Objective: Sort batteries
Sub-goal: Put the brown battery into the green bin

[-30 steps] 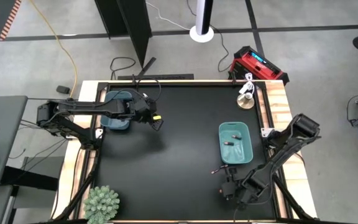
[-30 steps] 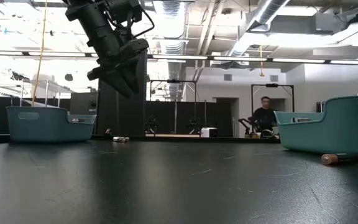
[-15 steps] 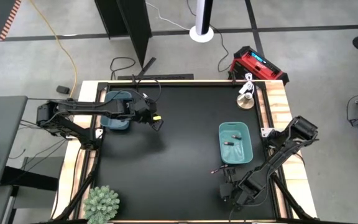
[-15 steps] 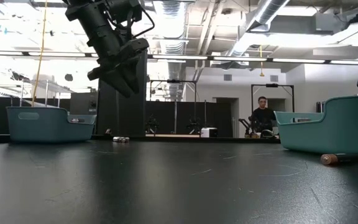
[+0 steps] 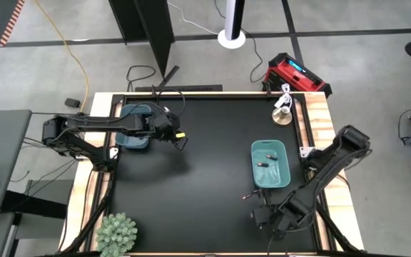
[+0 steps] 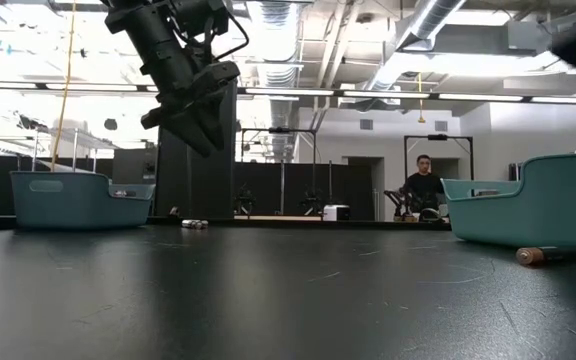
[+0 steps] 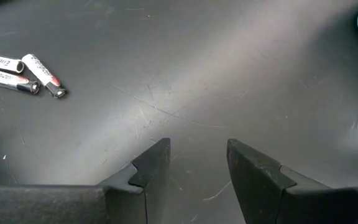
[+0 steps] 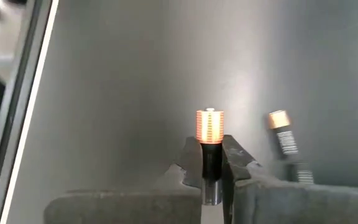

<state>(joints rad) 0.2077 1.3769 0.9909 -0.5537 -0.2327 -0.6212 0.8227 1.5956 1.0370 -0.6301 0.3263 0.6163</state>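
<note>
Since a second ago the right arm has shifted slightly near the table's front right corner, its elbow swinging outward; in the low view a dark blur of it now shows at the upper right. The left arm has stayed put.

The right gripper [image 8: 211,163], dark and blocky, is closed narrowly around a slim dark cylindrical battery with a ribbed copper-orange end [image 8: 209,134], which stands up between the fingers. Another dark, copper-tipped battery [image 8: 283,138] lies just beside it on the matte, scuffed black tabletop [image 5: 205,164].

The left gripper [image 7: 197,155] hovers over the table near the rear teal plastic bin [image 5: 135,126], fingers parted moderately and holding nothing. Three whitish-silver batteries with red markings [image 7: 18,73] lie together on the table. The right teal plastic bin [image 5: 270,164] holds a few dark batteries [image 5: 266,165].
</note>
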